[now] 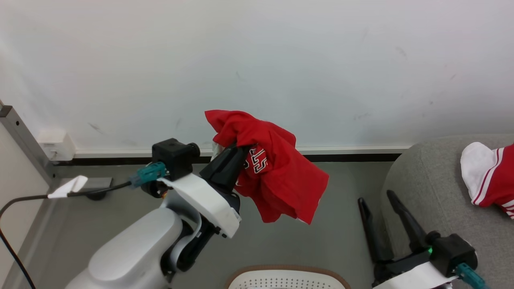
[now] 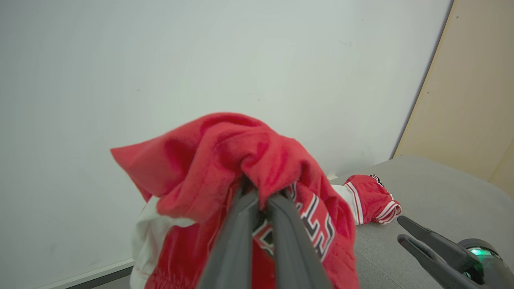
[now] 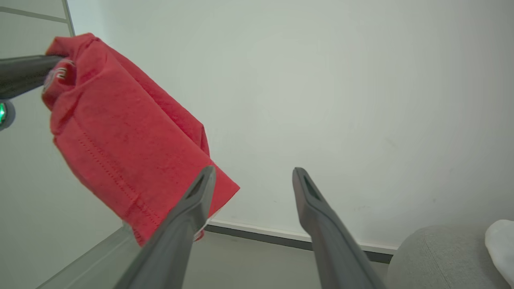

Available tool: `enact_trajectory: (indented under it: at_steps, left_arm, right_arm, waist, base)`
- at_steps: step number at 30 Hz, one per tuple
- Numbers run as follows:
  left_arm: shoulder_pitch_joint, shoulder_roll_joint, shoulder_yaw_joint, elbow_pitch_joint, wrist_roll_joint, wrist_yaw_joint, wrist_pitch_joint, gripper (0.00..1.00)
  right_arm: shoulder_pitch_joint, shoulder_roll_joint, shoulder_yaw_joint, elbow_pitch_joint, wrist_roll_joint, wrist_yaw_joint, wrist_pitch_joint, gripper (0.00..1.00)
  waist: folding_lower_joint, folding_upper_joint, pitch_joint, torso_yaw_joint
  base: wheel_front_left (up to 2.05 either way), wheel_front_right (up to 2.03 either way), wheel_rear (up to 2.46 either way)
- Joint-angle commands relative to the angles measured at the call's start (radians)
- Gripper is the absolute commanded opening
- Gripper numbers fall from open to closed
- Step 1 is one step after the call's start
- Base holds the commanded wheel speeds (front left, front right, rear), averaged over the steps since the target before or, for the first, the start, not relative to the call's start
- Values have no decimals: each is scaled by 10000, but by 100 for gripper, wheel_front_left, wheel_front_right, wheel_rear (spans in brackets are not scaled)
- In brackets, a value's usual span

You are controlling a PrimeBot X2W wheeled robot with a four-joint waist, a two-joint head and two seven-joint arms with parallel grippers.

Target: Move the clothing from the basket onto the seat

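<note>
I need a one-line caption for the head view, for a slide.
Left gripper holds a red garment aloft; striped garment lies on the sofa; right gripper open.

Legible text: none complete. Red garment (image 1: 277, 176): block lettering (image 1: 257, 159), white with dark outline, broken up by folds. Head view shows two angular characters resembling S or 5; no word readable. Left wrist view: same lettering, equally fragmentary. Striped garment (image 2: 371, 198): small dark mark at its edge, too small to read.
</note>
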Motion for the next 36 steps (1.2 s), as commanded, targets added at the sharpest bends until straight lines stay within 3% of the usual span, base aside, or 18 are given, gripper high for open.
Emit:
enact_trajectory:
  at_steps: [1,10,14,25,33,34,35,36]
  left_arm:
    - [40,68,55,-54,-70,21,-46,0]
    - [-31,132,125,104,-69,72,-102,0]
    - [-98,-50,16,139,-15,25,-99,0]
    - [207,-659,-352,113,44,-112,-243,0]
    - [271,-1032,-863,-13,164,-254,-21,0]
    - [276,-1064,-909,-37,176,-269,-1,0]
    - [290,-1090,-945,-50,173,-280,11,0]
    - [304,-1101,-960,-59,173,-268,16,0]
  right_arm:
    - [-35,-55,60,-37,-53,-23,-23,100]
    - [-903,-828,2633,-3,-30,-23,127,100]
    - [-1262,-737,3273,352,126,-23,118,100]
    - [-2665,182,3143,2539,-421,-23,-19,100]
    - [-3278,398,2541,3475,-936,-23,-20,100]
    - [-3286,415,2493,3556,-895,-23,-19,93]
    - [-3289,426,2503,3607,-830,-23,-19,36]
    - [-3285,436,2546,3646,-728,-23,-20,0]
  waist:
    - [1,-1,11,-8]
    - [1,-1,138,-144]
    - [1,-1,160,-41]
    - [1,-1,50,589]
    - [1,-1,-73,1229]
    - [1,-1,-84,1301]
    - [1,-1,-98,1372]
    - [1,-1,-109,1437]
  base:
    - [0,0,0]
    - [0,0,0]
    - [0,0,0]
    - [0,0,0]
    - [0,0,0]
    - [0,0,0]
    - [0,0,0]
    - [0,0,0]
